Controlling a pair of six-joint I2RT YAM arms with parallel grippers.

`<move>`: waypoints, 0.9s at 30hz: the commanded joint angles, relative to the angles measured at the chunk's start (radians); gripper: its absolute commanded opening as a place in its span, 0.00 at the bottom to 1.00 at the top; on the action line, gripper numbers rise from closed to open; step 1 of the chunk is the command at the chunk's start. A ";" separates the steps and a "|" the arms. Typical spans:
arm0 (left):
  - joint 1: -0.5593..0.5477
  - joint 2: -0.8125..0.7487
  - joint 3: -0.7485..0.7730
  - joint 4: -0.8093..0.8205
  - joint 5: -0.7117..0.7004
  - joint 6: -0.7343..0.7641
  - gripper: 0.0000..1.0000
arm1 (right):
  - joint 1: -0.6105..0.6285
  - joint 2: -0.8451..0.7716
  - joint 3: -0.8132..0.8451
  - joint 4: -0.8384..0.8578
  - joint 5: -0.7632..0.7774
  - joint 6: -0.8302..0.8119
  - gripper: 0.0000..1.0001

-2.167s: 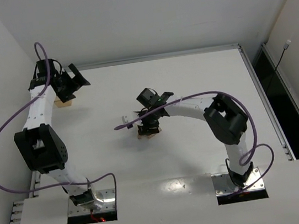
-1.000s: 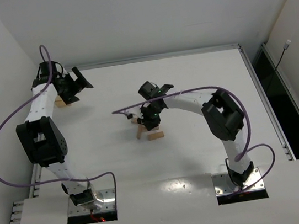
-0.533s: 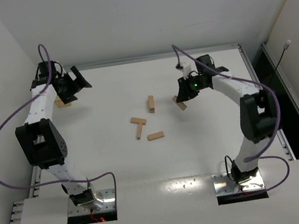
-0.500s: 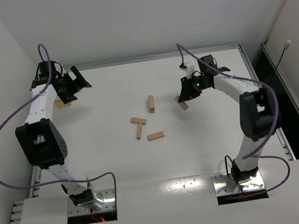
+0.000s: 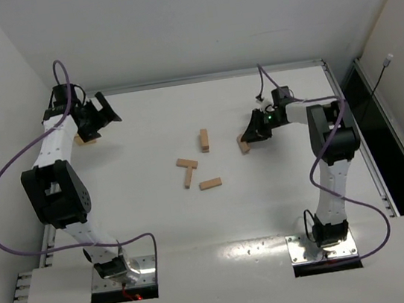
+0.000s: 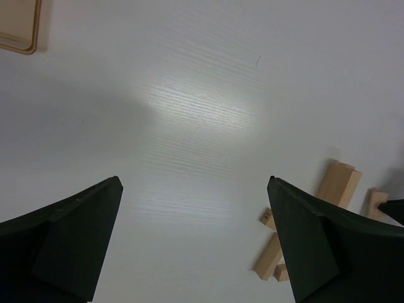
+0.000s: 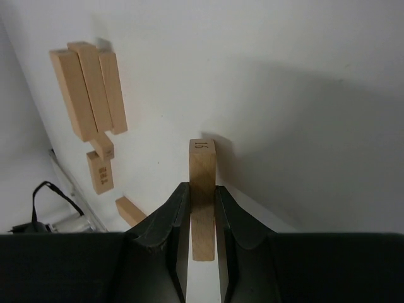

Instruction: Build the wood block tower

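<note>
My right gripper [image 5: 249,136] is shut on a light-tan wood block [image 5: 243,143] at the right middle of the table. In the right wrist view the block [image 7: 202,183], marked 16, sticks out past the fingertips of the gripper [image 7: 202,187]. Three bars packed long side to long side [image 7: 88,88] show as one narrow bar from above [image 5: 204,140]. Loose blocks lie at the centre [image 5: 186,163], [image 5: 188,177], [image 5: 210,184]. My left gripper [image 5: 98,112] is open and empty at the far left; its wrist view [image 6: 192,183] shows blocks [image 6: 338,184] far off.
A clear amber-tinted plastic box [image 5: 83,138] sits at the far left under the left arm and shows in the left wrist view's corner [image 6: 19,28]. The table's raised rim [image 5: 214,77] runs along the back. Purple cables loop off both arms.
The right arm has swung from the table centre to the right with one block in its gripper, leaving several blocks behind. The left arm has barely moved.
</note>
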 commanded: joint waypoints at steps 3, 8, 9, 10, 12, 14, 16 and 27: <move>0.011 -0.026 -0.005 0.022 -0.044 0.030 1.00 | -0.056 0.043 0.071 0.040 -0.009 0.045 0.10; 0.011 -0.016 -0.014 0.022 -0.044 0.030 1.00 | -0.066 0.043 0.071 0.031 -0.001 0.045 0.48; 0.011 -0.016 -0.014 0.022 -0.044 0.030 1.00 | -0.066 0.028 0.071 0.010 0.015 0.045 0.50; 0.011 -0.016 -0.014 0.022 -0.044 0.030 1.00 | -0.075 0.018 0.071 -0.003 0.027 0.033 0.52; 0.011 -0.016 -0.014 0.022 -0.044 0.030 1.00 | -0.075 -0.012 0.071 -0.039 0.059 0.017 0.52; 0.011 -0.016 -0.014 0.022 -0.044 0.021 1.00 | -0.066 -0.040 0.090 -0.094 0.141 -0.068 0.52; 0.011 -0.016 -0.014 0.022 -0.035 0.021 1.00 | -0.021 -0.084 0.128 -0.200 0.231 -0.141 0.52; 0.020 -0.026 -0.033 0.004 -0.033 0.011 1.00 | 0.126 -0.138 0.186 -0.273 0.637 -0.291 0.53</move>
